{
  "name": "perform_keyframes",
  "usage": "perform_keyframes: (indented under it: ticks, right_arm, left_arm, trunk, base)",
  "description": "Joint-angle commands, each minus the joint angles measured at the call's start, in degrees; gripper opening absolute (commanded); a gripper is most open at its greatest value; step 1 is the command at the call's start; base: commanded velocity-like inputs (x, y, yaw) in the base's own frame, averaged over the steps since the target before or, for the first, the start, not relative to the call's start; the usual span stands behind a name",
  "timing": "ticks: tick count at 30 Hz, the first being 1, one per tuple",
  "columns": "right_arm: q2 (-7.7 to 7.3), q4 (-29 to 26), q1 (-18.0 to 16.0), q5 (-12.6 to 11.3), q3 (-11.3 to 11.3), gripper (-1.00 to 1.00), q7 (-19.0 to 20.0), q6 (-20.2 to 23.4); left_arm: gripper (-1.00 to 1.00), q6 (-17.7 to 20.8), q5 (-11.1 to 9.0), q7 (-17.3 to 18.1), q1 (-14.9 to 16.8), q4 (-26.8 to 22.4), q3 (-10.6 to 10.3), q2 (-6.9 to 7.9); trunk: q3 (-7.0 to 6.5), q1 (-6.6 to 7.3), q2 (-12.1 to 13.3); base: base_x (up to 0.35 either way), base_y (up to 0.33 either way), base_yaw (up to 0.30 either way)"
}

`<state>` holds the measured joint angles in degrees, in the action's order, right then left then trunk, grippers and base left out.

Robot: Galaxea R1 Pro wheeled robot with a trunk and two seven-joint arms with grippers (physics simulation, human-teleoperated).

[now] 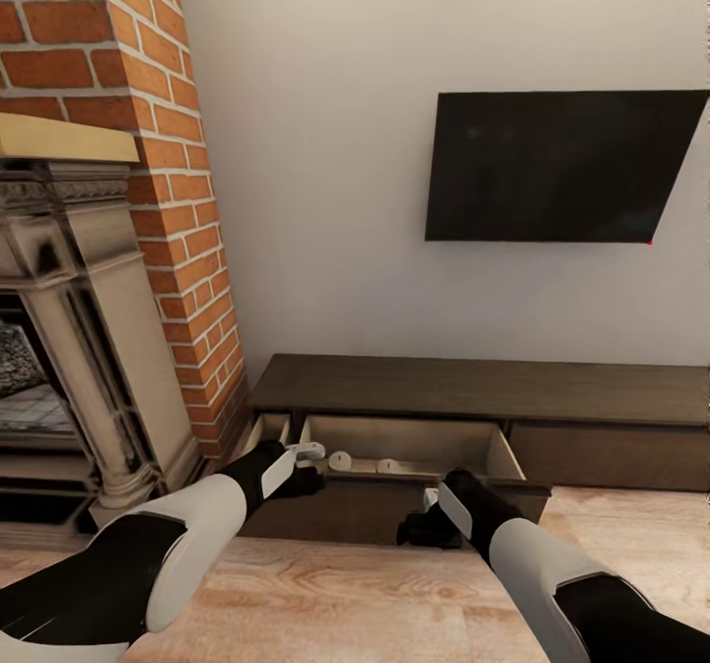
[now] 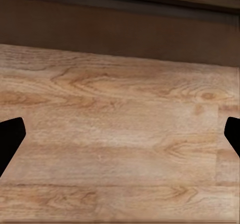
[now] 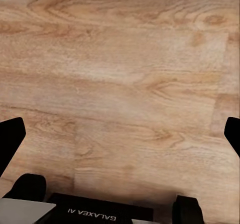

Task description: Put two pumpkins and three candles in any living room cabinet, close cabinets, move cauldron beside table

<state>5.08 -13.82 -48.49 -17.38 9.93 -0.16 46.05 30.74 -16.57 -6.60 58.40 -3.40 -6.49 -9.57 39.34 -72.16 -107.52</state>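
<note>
Both arms hang before the cabinet [image 1: 473,387], open drawer [image 1: 404,446] holding candles [image 1: 340,461].

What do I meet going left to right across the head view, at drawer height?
Fireplace surround → left end effector → two candles in the open cabinet drawer → shut drawer front.

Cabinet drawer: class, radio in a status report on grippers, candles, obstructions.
Left gripper and right gripper open, empty, over floor. Cabinet drawer open; two candles inside. Nothing blocking.
</note>
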Motion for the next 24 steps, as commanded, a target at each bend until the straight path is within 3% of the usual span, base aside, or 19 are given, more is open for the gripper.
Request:
perform_keyframes:
  ticks: [1,9,16,19,21,24]
  right_arm:
    - [-0.06,-0.07,0.55,-0.34,0.5,1.0,-0.02,-0.21]
    - [-0.07,-0.07,0.84,-0.29,0.53,1.0,0.06,-2.94]
    - [-0.07,-0.07,1.41,-0.29,0.59,1.0,-0.01,-5.22]
    - [-0.07,-0.07,2.26,-0.29,0.61,1.0,-0.01,-9.03]
    - [-0.07,-0.05,2.59,-0.24,0.61,1.0,-0.03,-13.67]
    - [-0.07,0.14,2.76,-0.22,0.64,1.0,-0.07,-17.11]
  left_arm:
    - [1.0,0.17,-0.62,-0.24,-0.25,-0.12,-0.46,0.44]
    - [1.0,-0.58,-0.58,-0.28,-1.09,-0.15,-0.49,1.18]
    - [1.0,-4.64,-0.57,-0.26,-1.18,-0.12,-0.54,1.22]
    - [1.0,-5.6,-0.6,-0.26,-1.43,-0.16,-0.59,1.17]
    - [1.0,-8.44,-0.63,-0.26,-2.08,-0.19,-0.59,1.15]
    - [1.0,-11.22,-0.65,-0.26,-2.49,-0.16,-0.61,1.14]
  trunk:
    - [0.06,0.03,-0.03]
    - [0.06,0.03,-0.03]
    - [0.06,0.03,-0.03]
    - [0.06,0.03,-0.03]
    - [0.42,-0.41,-0.83]
    - [0.95,-1.07,-2.04]
  base:
    - [-0.072,0.0,0.0]
    - [-0.023,0.0,0.0]
    - [-0.001,0.0,0.0]
    - [0.0,0.0,0.0]
    - [0.0,0.0,0.0]
    - [0.0,0.0,0.0]
